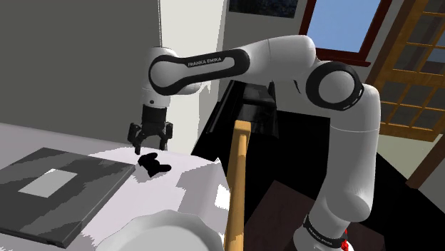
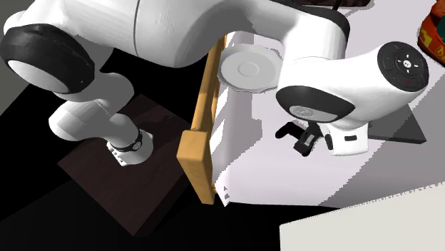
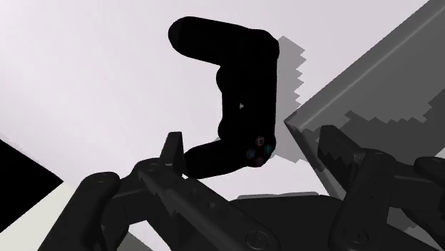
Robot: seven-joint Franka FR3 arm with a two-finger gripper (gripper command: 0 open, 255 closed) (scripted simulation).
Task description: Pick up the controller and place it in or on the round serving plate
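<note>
The controller (image 1: 154, 165) is a black two-handled gamepad lying flat on the white table (image 1: 189, 187). My gripper (image 1: 150, 145) hangs just above it, a little toward the shoulder view's left, and is open with nothing held. In the wrist view the controller (image 3: 246, 93) lies below the gripper (image 3: 251, 142), one handle reaching in between the spread fingers without touching them. The second exterior view has the controller (image 2: 287, 130) partly hidden beside the gripper (image 2: 308, 142). The round white serving plate (image 1: 167, 232) sits at the table's near edge; it is the white plate (image 2: 249, 68) beyond the arm.
A flat grey board (image 1: 60, 189) lies on the table to the shoulder view's left of the controller, its corner (image 3: 371, 93) close to the gripper. A wooden chair back (image 1: 239, 185) stands along the table's edge by the plate. Black area lies beyond the table.
</note>
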